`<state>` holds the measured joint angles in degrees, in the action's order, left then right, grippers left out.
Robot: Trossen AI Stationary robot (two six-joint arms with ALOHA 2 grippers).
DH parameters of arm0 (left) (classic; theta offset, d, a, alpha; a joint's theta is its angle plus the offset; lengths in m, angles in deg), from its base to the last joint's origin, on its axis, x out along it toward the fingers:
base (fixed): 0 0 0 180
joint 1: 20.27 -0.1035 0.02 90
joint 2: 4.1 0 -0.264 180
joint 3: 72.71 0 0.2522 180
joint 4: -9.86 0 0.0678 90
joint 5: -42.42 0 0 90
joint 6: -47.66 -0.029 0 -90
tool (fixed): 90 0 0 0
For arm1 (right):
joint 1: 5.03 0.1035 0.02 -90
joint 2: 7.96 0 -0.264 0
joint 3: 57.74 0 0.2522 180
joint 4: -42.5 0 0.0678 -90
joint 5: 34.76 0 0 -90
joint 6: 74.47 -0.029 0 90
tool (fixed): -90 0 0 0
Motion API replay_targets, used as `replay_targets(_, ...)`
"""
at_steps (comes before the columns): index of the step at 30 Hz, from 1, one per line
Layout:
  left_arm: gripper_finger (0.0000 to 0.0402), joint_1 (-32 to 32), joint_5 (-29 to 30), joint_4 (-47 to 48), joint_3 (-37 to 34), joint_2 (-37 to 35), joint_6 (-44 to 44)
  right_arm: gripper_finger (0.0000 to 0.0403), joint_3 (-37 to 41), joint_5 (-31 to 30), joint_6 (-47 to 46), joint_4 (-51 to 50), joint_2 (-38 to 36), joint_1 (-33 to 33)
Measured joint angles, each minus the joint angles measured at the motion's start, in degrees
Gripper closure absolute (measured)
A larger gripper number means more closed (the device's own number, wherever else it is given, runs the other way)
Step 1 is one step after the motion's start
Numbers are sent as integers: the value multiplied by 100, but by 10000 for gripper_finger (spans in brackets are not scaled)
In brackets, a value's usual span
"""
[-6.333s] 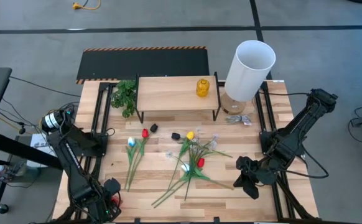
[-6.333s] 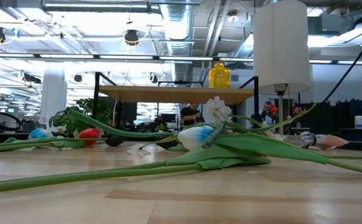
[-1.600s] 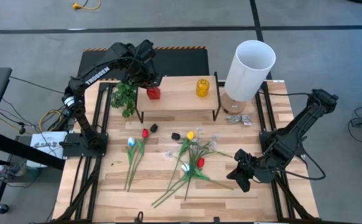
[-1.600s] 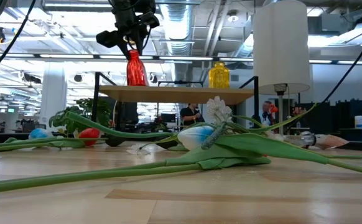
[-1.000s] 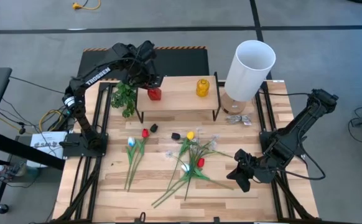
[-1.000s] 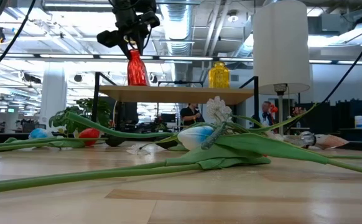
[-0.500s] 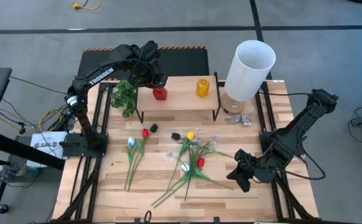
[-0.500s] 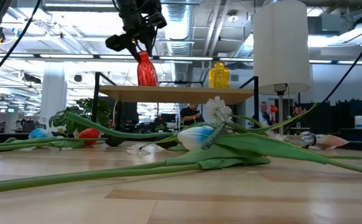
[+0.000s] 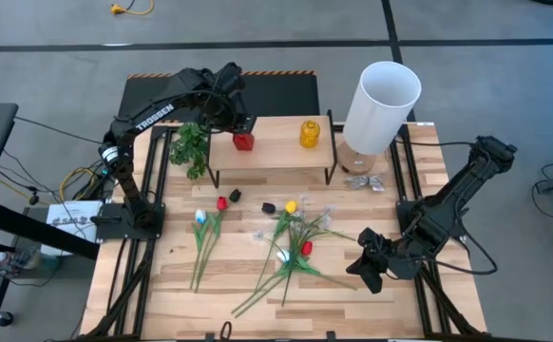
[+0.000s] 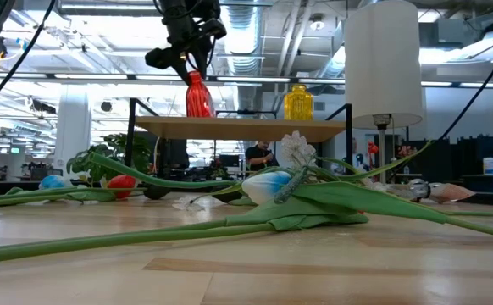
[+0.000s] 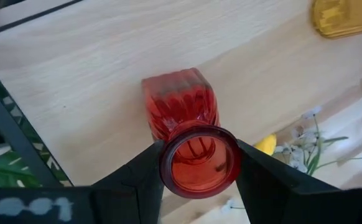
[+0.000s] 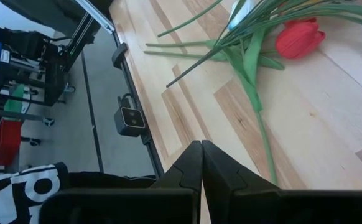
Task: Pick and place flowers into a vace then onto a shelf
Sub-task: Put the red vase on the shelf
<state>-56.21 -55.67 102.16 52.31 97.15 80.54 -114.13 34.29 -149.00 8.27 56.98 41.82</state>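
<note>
The left arm is stretched over the shelf, its left gripper clamped around the neck of a ribbed red glass vase standing there. The right gripper is held shut low near the flowers strewn on the slatted table.

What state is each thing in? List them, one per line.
Red vase: upright on the shelf, empty, neck held by the left gripper.
Left gripper: closed around the red vase's neck.
Yellow vase: upright on the shelf, empty.
Shelf: standing on the table.
Flowers: lying flat on the table, none in a vase.
Lamp: upright, beside the shelf.
Right gripper: shut, empty, low over the table.
</note>
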Motion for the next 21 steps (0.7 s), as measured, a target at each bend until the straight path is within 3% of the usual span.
replay_targets(21,227,-2,96,52,0,0,-483,402,0,-11,-2,-2,0,0)
